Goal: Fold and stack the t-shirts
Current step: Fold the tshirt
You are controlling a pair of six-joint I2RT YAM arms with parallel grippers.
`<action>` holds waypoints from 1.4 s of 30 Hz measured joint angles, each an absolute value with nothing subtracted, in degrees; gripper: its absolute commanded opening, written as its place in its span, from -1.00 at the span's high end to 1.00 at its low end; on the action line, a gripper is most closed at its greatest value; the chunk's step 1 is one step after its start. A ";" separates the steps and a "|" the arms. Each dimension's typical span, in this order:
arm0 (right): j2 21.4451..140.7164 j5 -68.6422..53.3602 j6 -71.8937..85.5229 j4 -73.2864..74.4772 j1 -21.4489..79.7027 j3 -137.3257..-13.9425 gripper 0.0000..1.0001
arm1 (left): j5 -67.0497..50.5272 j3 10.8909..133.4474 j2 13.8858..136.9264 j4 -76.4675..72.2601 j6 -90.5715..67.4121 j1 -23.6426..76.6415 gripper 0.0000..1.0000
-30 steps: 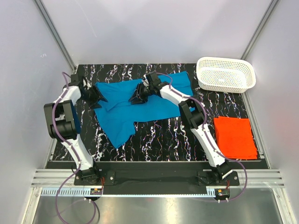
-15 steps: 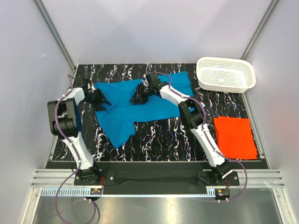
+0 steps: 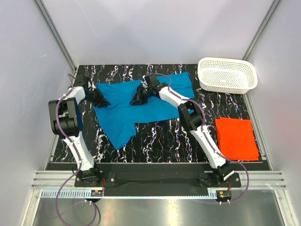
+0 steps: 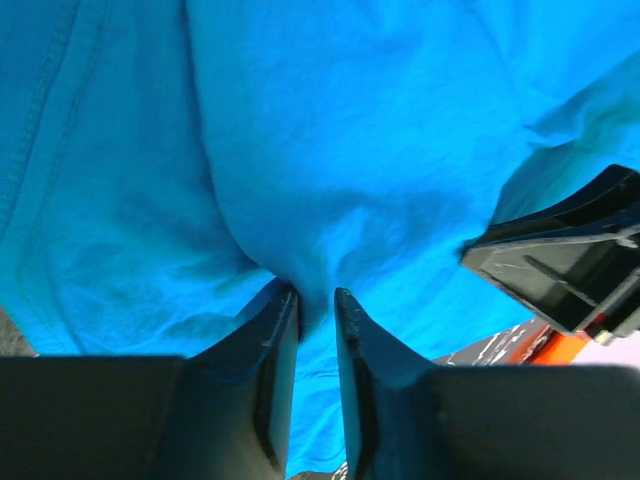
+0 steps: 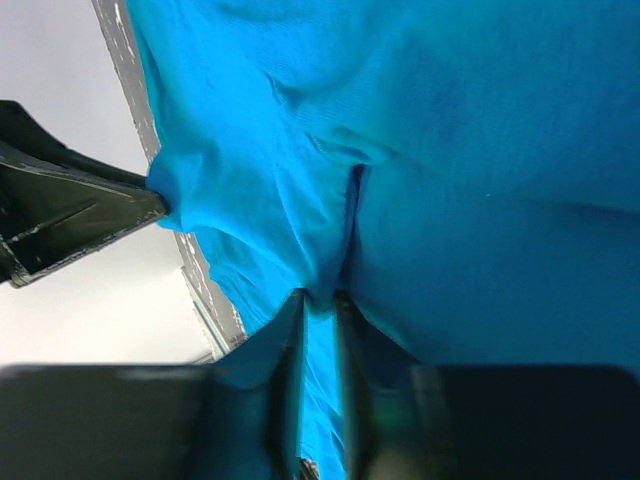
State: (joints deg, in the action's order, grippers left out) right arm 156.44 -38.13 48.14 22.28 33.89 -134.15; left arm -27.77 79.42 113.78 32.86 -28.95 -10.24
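Observation:
The blue t-shirt [image 3: 141,101] lies spread and rumpled across the back of the black marbled table, one part trailing toward the front left. My left gripper [image 3: 100,100] is at its left edge, and in the left wrist view its fingers [image 4: 276,330] pinch a bunched fold of blue cloth [image 4: 300,200]. My right gripper [image 3: 136,99] is down on the shirt's middle, and in the right wrist view its fingers [image 5: 288,330] are shut on a ridge of the same cloth [image 5: 330,250]. The orange-red t-shirt [image 3: 236,137] lies folded flat at the right front.
A white perforated basket [image 3: 227,75] stands at the back right corner. The table [image 3: 160,141] is walled by pale panels at left, right and back. The right gripper shows in the left wrist view [image 4: 570,260], and the left gripper in the right wrist view [image 5: 70,215].
Both grippers have closed down onto the blue cloth. The left gripper has shifted slightly along the shirt's left edge. The right arm has barely moved.

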 measured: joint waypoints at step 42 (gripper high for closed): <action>153.27 -41.39 43.59 36.45 31.88 -135.83 0.07 | -15.88 75.26 107.74 38.02 -29.41 -11.73 0.13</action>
State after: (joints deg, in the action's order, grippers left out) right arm 153.27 -41.39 43.59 36.45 31.88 -135.83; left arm -15.88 75.26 107.74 38.02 -29.41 -11.73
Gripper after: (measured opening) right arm 0.390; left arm 0.415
